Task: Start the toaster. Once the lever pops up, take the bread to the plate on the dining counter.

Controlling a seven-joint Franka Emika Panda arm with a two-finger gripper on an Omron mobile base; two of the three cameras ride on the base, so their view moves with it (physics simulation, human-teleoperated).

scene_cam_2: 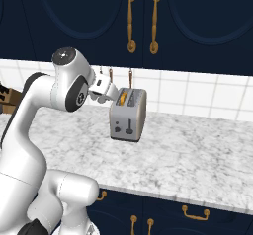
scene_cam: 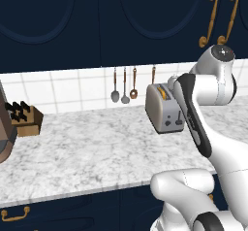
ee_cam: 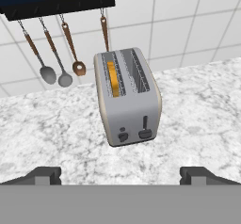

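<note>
Above the marble tabletop [scene_cam: 97,147], we see the white arm [scene_cam: 193,113] rise from the base, fold at a high elbow and reach forward toward the tiled back wall, with the hand tilted downward just short of the toaster [scene_cam: 163,107]. In the right base view the hand [scene_cam_2: 103,92] sits just beside the toaster's near upper corner, apart from it as far as we can tell. In the hand view the two dark fingertips [ee_cam: 44,175] stand far apart at the lower corners, so the jaws are wide open and hold nothing; the gripper [ee_cam: 121,176] looks down and forward at the toaster's knob end.

The toaster stands upright on the tabletop near the wall, its two slots on top. The bread [ee_cam: 112,78] sits in the left slot as the hand camera sees it, its orange-tan edge showing between the slot walls. On the end facing the hand we see a small knob and a dark lever [ee_cam: 145,129], the lever low on its track.

Behind the toaster, a ladle, a spoon and two wooden-handled utensils [ee_cam: 56,53] hang from a dark rail on the wall. A wooden knife block [scene_cam: 25,117] stands well apart at the left on the tabletop. Navy cabinets with gold handles [scene_cam_2: 143,19] hang overhead. Nothing lies between the hand and the toaster.
</note>
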